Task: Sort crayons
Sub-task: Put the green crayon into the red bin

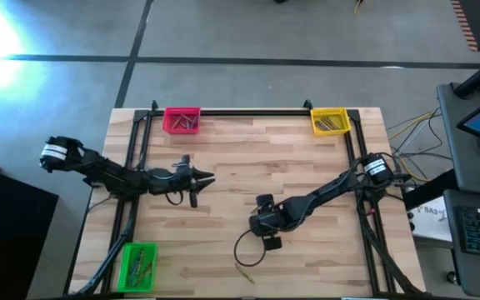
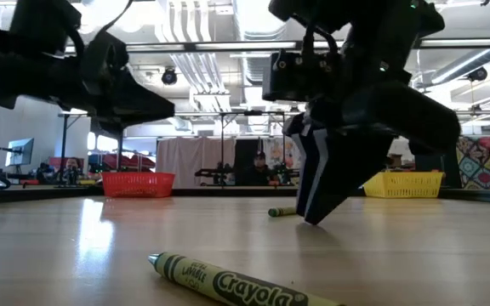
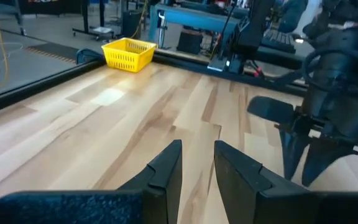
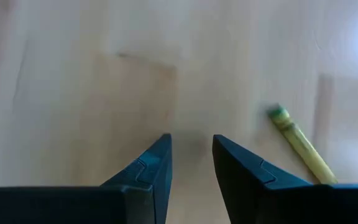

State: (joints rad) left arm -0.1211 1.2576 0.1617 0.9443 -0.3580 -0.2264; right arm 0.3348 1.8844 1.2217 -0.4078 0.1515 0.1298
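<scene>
**Crayon outside the right pincer's gap: risk of a grab on nothing**

Lying flat on the table, just beside one finger of the right pincer and not between the two. Olive-yellow, green-tipped end nearest the fingertips, set at a slant to the gap.

Right pincer low over the wood, tips pointing down, fingers slightly spread, only bare board between them.

Likely to pinch air if closed here. Likely to land a fingertip beside the stick if lowered without a sideways shift, and to roll or flick it off if brushing it, thin and round as it looks. Little margin with so narrow a spread. Given the slant, apt to pivot out of the squeeze rather than seat unless the wrist is turned first.

Second crayon well apart from this pincer, toward the near table edge, easy to knock with a wide sweep.

Left pincer hovering well off to the side, fingers a little apart, gripping nothing.

Later hazard: olive body with a green tip, so easy to misjudge between the yellow bin and the green bin.
</scene>
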